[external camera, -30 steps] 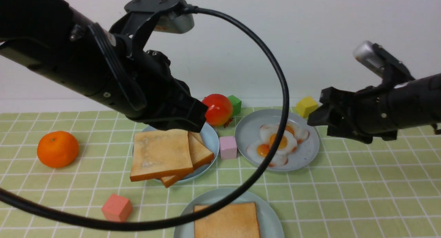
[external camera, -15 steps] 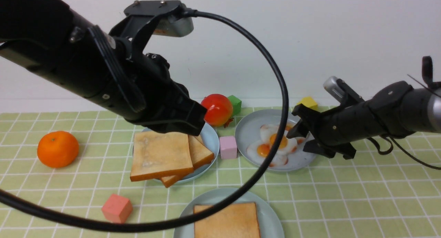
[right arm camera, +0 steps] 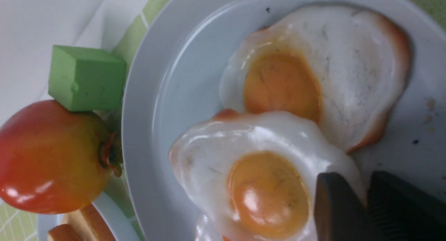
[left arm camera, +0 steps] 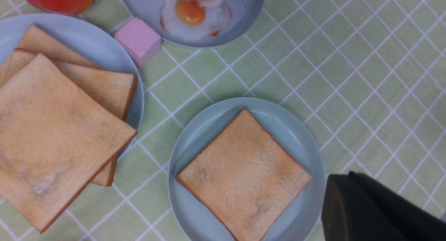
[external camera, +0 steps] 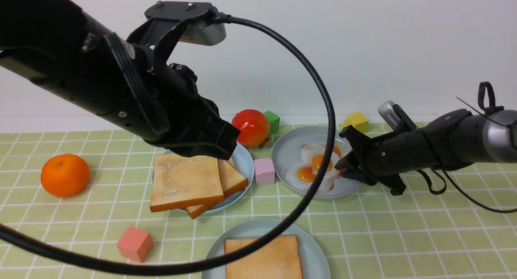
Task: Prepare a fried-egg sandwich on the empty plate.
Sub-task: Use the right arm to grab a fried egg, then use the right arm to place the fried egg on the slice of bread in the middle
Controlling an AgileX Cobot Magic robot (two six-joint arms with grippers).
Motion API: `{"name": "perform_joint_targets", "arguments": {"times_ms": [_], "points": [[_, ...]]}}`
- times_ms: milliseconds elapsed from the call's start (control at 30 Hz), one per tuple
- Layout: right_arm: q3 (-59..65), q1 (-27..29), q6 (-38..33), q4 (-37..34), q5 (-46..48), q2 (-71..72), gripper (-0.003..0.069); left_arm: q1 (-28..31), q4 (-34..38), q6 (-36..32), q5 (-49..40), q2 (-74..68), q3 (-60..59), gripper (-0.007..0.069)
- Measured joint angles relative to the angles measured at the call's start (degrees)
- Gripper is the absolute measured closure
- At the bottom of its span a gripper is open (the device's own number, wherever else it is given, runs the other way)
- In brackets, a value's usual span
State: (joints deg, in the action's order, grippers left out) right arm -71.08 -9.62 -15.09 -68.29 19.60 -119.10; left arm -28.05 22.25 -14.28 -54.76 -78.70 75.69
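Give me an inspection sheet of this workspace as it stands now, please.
Surface: green checked tablecloth, lying flat.
Job's things: plated toast slice lies on the near plate; top toast slice lies on the toast stack; glossy fried egg overlaps a duller egg on the egg plate.
Clutter: orange, red fruit, pink cube, salmon cube, green cube, yellow cube.
Grippers: left gripper shut and empty; right gripper pinches the glossy fried egg's rim.
Cables: black cable loops from the left wrist across the front view.
Surroundings: plain white wall.
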Motion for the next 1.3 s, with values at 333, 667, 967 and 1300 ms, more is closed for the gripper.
{"name": "perform_joint_targets", "arguments": {"times_ms": [333, 667, 967, 1300], "points": [[0.0, 0.0, 0.0, -0.6, 0.1, -0.1, 0.0565, 0.0, -0.2, 1.2, -6.0, 0.0, 0.0, 0.0638], [0.6, -0.1, 0.0, 1.0, 5.3, 8.9, 0.0591, 0.0, -7.1, 8.3, -9.7, 0.9, -0.9, 0.0637], [5.5, -2.2, -2.8, 7.3, 13.0, 25.6, 0.0591, 0.0, -19.0, 22.9, -3.4, 9.2, -13.6, 0.0634], [23.5, -16.9, -14.9, 1.2, 12.4, 29.1, 0.0593, 0.0, -13.8, 25.0, 6.2, 13.6, -29.1, 0.0634]]}}
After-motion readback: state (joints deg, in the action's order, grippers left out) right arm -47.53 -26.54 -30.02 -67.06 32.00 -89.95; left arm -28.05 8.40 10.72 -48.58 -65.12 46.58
